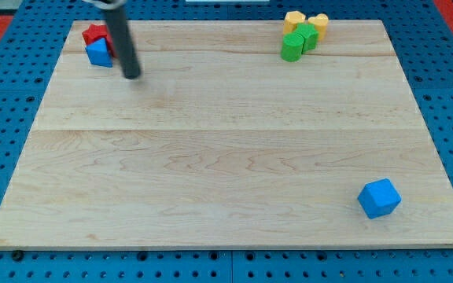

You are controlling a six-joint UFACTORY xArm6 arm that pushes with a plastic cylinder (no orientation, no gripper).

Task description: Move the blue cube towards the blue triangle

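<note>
The blue cube (379,197) lies near the view's bottom right corner of the wooden board (226,149). The blue triangle (98,53) sits at the view's top left, touching a red block (94,34) just above it. My tip (133,75) rests on the board just to the right of and slightly below the blue triangle, a small gap apart. The tip is far from the blue cube, across the whole board.
Two green blocks (298,41) and two yellow blocks (305,21) cluster at the view's top right. The board's edges drop to a blue perforated base (6,102) all around.
</note>
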